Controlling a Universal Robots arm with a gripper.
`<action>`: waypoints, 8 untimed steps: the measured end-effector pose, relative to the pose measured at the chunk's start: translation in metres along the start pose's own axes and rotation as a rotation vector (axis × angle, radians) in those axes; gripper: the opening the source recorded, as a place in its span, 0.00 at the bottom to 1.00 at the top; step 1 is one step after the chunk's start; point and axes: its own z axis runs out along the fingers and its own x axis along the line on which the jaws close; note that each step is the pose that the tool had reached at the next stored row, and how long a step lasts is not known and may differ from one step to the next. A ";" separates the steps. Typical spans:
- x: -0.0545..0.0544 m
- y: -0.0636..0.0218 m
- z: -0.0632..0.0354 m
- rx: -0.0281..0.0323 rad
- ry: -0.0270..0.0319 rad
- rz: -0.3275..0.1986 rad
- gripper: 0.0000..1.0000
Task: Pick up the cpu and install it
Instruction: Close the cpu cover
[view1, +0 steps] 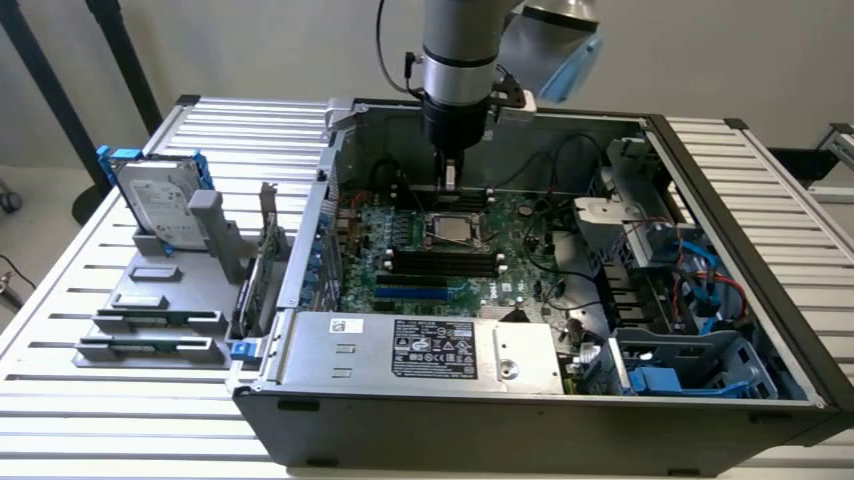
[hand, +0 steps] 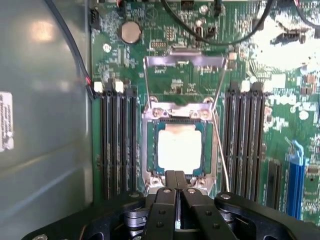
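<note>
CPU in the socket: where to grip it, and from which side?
Likely its two opposite thin edges, coming straight down. The cpu lies flat in the socket, metal top up, frame tight around it, so there's no side access; the load plate is swung open, leaving the top clear.

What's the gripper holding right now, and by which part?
Nothing. The gripper is shut with nothing between its fingers, in the air above the cpu, which lies in the socket.

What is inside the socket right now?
The cpu lies flat in the socket, silver top up. Whatever lies beneath the cpu is covered by it.
</note>
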 end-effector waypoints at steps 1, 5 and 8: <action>0.000 0.0017 -0.0009 0.0003 0.0012 -0.005 0.11; 0.000 0.0069 -0.0053 0.0021 0.0043 -0.033 0.11; 0.001 0.0132 -0.0090 0.0032 0.0061 -0.049 0.11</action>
